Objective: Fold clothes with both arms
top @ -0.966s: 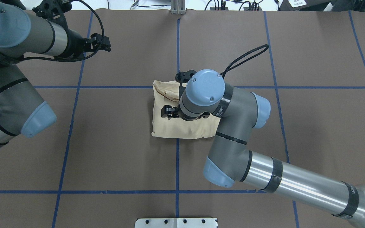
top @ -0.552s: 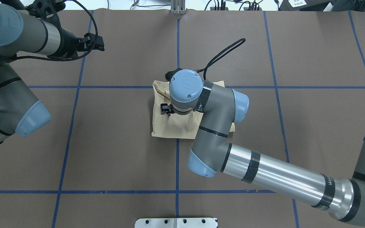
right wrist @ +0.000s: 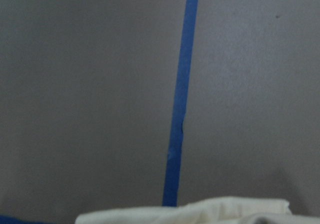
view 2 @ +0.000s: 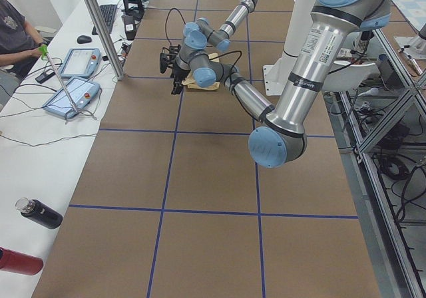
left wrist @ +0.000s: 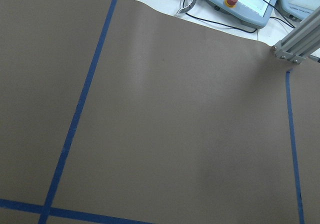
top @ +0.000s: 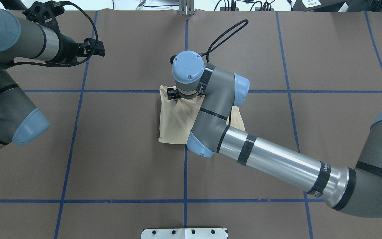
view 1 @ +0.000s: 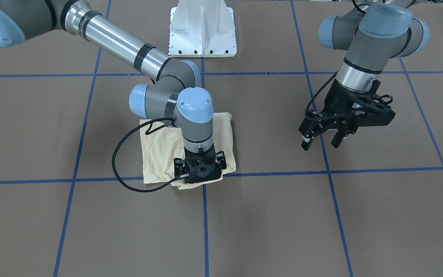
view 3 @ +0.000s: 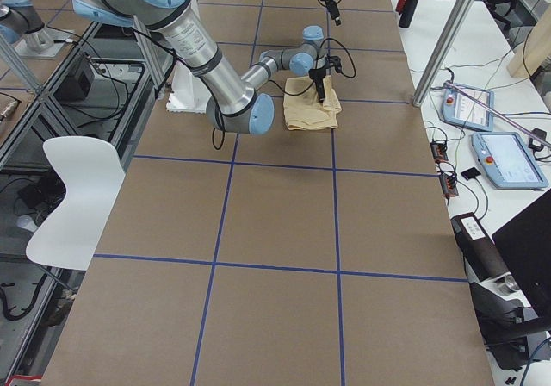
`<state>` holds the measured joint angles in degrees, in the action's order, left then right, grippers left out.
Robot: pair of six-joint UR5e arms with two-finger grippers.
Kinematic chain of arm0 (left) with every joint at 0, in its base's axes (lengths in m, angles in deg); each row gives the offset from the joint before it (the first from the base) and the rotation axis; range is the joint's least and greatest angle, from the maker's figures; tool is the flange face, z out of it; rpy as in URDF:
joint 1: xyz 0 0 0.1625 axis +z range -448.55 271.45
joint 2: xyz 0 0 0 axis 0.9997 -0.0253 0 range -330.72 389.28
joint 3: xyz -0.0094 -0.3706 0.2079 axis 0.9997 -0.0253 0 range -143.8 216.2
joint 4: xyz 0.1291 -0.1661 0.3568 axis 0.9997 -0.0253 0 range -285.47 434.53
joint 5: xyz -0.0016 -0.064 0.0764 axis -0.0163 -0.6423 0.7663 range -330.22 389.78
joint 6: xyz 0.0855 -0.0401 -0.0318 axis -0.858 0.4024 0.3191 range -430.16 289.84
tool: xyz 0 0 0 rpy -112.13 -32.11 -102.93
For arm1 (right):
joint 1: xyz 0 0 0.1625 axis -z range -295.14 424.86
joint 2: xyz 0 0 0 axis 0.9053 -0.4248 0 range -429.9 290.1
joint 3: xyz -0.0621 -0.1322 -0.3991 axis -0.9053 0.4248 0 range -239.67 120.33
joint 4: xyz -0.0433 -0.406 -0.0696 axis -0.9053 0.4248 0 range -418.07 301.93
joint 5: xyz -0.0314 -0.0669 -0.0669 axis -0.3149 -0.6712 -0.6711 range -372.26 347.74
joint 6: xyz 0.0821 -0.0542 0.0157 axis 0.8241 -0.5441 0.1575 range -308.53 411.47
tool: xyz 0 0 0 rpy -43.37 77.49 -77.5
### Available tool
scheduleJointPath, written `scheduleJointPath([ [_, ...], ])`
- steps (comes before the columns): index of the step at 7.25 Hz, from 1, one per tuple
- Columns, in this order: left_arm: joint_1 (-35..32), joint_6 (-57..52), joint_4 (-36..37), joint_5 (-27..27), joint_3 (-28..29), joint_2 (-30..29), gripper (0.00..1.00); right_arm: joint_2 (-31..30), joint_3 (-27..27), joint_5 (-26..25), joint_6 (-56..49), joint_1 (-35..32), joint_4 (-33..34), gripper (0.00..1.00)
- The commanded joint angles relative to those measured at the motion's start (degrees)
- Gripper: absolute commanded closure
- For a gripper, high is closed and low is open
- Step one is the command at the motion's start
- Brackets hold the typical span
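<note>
Folded T-shirt (top: 174, 122) lies as a compact cream rectangle at the centre of the table (top: 121, 149). Right gripper (top: 172, 94) has swept forward across it in the last second and now sits low at its far edge; jaw state cannot be determined. Left gripper (view 1: 320, 143) hangs farther off, jaws apart, empty. Judgement: final smoothing, folding nearly complete

Two arms (one left (top: 2, 99), one right (top: 270, 161)), one T-shirt (top: 174, 119), one pedestal (view 1: 203, 29), two pendants (view 3: 508, 158), two bottles (view 2: 40, 213), one chair (view 3: 73, 192).

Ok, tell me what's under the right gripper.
The edge of the folded cream shirt, on the brown table. Whether the right gripper is open or pinching the cloth cannot be determined.
</note>
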<state>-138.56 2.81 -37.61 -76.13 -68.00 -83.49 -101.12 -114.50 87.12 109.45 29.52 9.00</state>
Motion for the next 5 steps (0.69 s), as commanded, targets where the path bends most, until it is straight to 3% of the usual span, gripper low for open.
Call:
scheduleJointPath([
  [1, 0.0, 0.1, 0.1, 0.0, -1.1, 1.0, 0.01, 1.4, 3.1, 0.2, -1.5, -2.9, -2.6, 0.01],
  [2, 0.0, -0.1, 0.0, -0.1, -1.2, 1.0, 0.01, 1.6, 2.5, 1.8, -3.4, -4.8, -2.4, 0.0],
  [3, -0.4, -0.3, 0.0, -0.2, -1.8, 1.0, 0.01, 0.7, 0.4, 6.5, -4.5, -8.0, -1.9, 0.0],
  [4, -0.5, -0.5, 0.3, 0.0, -4.1, 1.2, 0.01, -1.8, -3.2, 12.4, -5.4, -11.3, 1.1, 0.0],
  [5, -1.1, -0.9, 0.1, -0.3, -6.5, 3.8, 0.01, -3.6, -7.5, 15.1, -9.6, -13.8, 6.3, 0.0],
])
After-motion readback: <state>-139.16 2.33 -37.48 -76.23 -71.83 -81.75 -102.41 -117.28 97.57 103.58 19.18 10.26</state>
